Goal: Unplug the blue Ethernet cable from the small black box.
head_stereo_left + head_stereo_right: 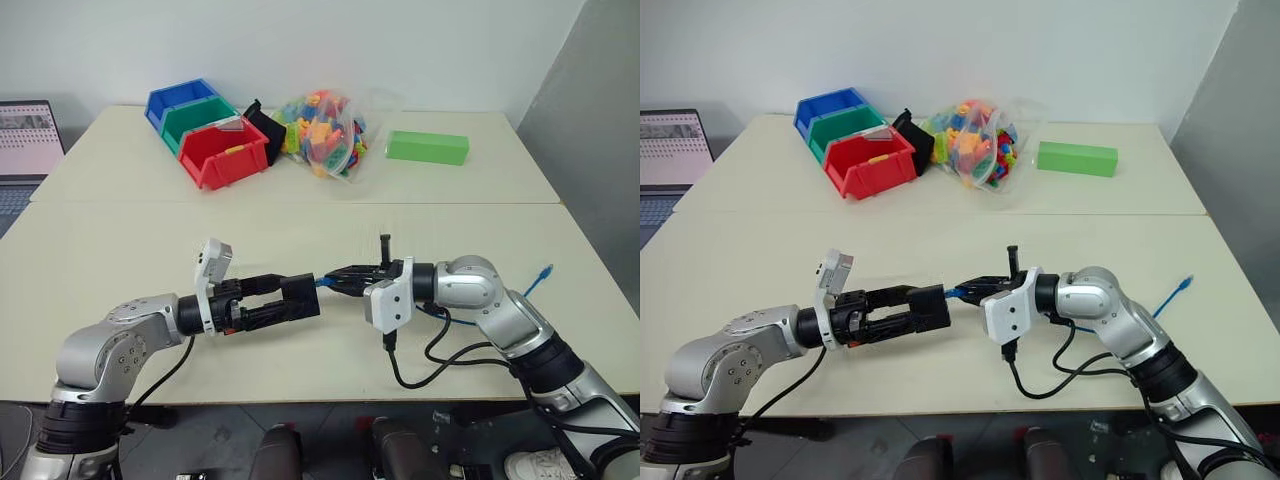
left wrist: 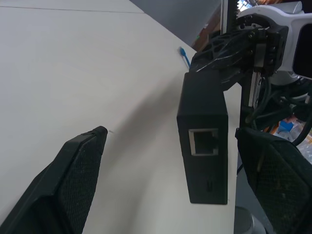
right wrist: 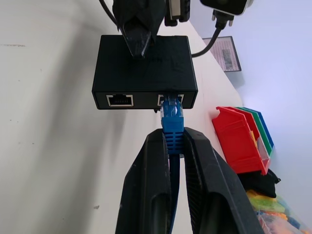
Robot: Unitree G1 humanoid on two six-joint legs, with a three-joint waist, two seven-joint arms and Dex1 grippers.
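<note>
Left gripper (image 1: 290,298) jaws open around small black box (image 3: 145,71) above tabletop (image 1: 120,250) near edge. Right gripper (image 3: 173,146) jaws clenched on blue Ethernet cable (image 3: 172,119) plug, seated in box port.

Both head cams look fwd & down over the counter (image 1: 300,215) from above, mid-distance, sharing nearly the same scene. L wrist cam sits very close, facing the small black box (image 2: 202,141) end-on. R wrist cam, equally close, faces its port side.
</note>
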